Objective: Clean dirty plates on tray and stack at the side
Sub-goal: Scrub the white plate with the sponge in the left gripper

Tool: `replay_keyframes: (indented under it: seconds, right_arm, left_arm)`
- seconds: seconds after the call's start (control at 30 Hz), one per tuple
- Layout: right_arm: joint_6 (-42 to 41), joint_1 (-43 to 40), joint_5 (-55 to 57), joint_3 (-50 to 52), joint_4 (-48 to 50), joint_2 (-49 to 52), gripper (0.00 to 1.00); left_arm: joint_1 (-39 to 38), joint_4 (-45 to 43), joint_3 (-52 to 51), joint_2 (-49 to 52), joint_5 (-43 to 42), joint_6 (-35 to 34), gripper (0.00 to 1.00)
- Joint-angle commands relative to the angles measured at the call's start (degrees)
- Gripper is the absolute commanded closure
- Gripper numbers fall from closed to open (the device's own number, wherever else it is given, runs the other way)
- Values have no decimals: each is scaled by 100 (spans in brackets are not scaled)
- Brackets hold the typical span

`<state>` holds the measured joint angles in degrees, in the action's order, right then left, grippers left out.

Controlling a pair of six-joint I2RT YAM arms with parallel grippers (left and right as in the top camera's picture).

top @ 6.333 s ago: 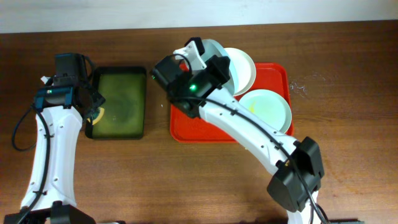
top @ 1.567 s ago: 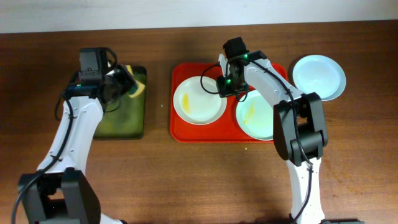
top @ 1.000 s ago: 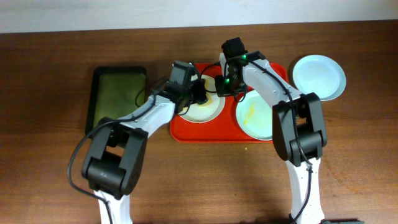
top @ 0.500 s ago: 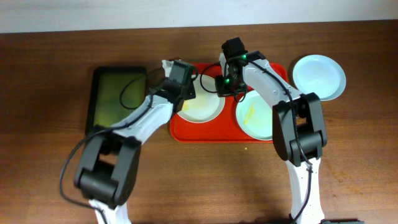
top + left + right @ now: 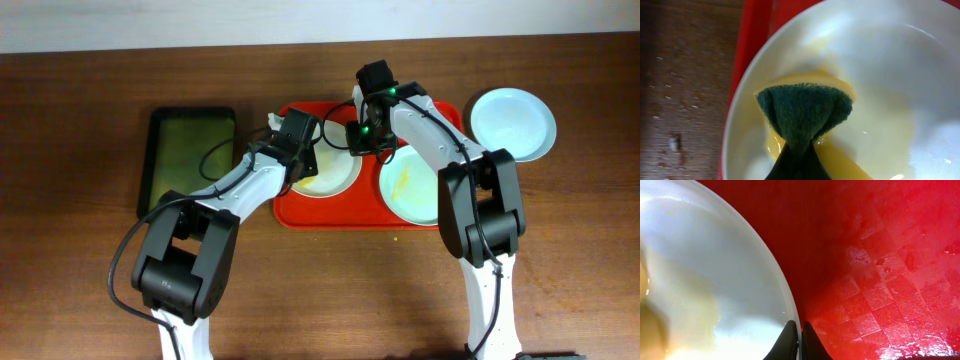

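Sponge (image 5: 804, 117) is clamped in the left gripper (image 5: 303, 152), pressed onto the white plate (image 5: 335, 175) at the left of the red tray (image 5: 300, 215). The right gripper (image 5: 797, 332) pinches that plate's right rim. A smeared mint plate (image 5: 415, 185) lies at the tray's right, and a clean mint plate (image 5: 512, 123) is on the table beyond.

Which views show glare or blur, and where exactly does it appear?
Left wrist: the sponge and the white plate look soft, slightly out of focus. Right wrist: wet glints on the red tray, the plate's top-left part washed out. Overhead: sharp, evenly lit, no strong glare.
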<state>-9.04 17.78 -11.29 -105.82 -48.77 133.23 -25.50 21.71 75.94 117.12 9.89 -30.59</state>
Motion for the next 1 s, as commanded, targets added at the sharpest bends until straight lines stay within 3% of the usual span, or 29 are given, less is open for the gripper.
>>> replay_keyframes:
  seconds: [0.0,0.13,0.2,0.3,0.37,0.5,0.63,0.83,0.97]
  right_arm:
    - [-46,96,103,83,-44,-63,96]
    - [-44,96,162,83,-50,-63,95]
    - [-46,96,162,83,-39,-63,95]
    - [-48,96,162,83,-22,-63,95]
    - [-46,96,162,83,-26,-63,95]
    - [-46,96,162,83,-26,-63,95]
    - [-46,96,162,83,-35,-63,95]
    - [-46,96,162,83,-68,-63,95]
    - [-46,96,162,83,-37,-63,95]
  left_arm:
    - [79,177,114,-74,643,459,100]
    - [90,210,352,-584,616,455,100]
    - [90,98,350,-588,72,286,100]
    - [87,-177,350,-341,-428,-332,100]
    - [83,-796,350,70,-879,-328,100]
    - [90,-1075,350,717,-1016,-326,100]
    - [133,-837,350,831,-684,57,100]
    - [549,402,352,142,382,90,100]
    - [654,595,352,-621,-420,87,100]
